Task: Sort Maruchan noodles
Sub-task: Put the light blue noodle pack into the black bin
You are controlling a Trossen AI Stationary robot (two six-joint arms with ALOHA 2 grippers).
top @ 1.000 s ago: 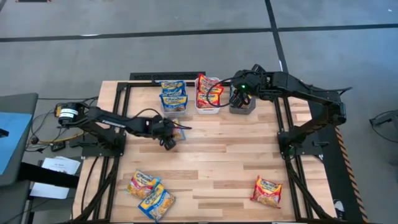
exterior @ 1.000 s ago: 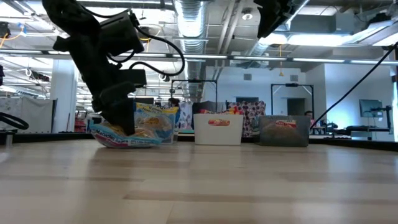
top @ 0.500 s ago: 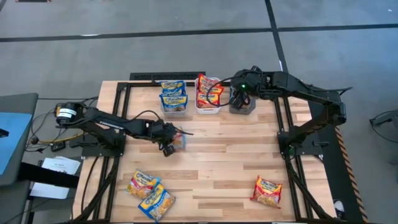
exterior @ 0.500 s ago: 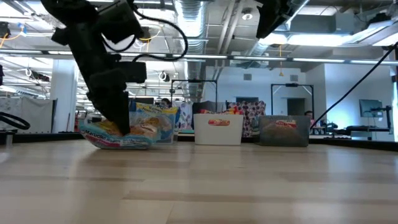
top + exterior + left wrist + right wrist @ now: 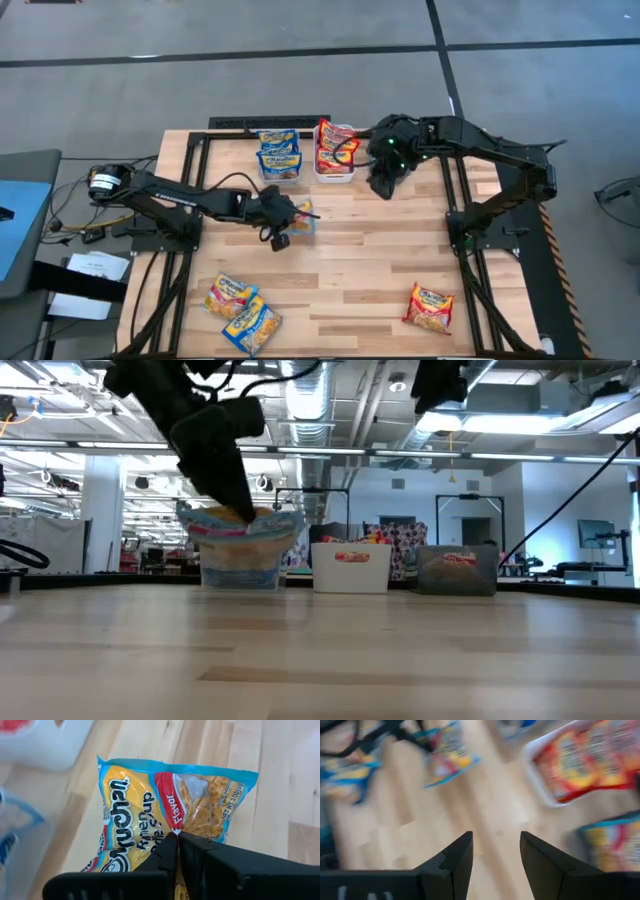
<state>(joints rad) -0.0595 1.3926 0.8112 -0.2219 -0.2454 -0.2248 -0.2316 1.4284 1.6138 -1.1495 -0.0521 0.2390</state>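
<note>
Three loose packets lie at the near edge of the wooden table (image 5: 380,250) in the high view: two blue-and-yellow ones (image 5: 243,312) side by side and a red-and-yellow one (image 5: 430,305) well apart. At the far edge stand a clear bin (image 5: 279,157), a white bin (image 5: 335,151) and a dark bin, this last mostly hidden under the right arm. The left tool (image 5: 290,216) is clenched on a flat blue-and-yellow plastic noodle packet (image 5: 299,217), held near the table's middle. The right tool (image 5: 383,182) hovers released, just in front of the dark bin.

Low view: that packet (image 5: 240,545) hangs clear of the table, pinched near its middle, its body roughly level under the fingers.

Left wrist view: the left tool (image 5: 177,845) grips the packet (image 5: 165,815) near its middle; the wrapper spreads to both sides of the fingers.

Right wrist view: open fingers (image 5: 455,857), nothing between them.

Judging from this, the carry step is in hand; next the packet needs taking toward the dark bin, where like wrappers sit.
</note>
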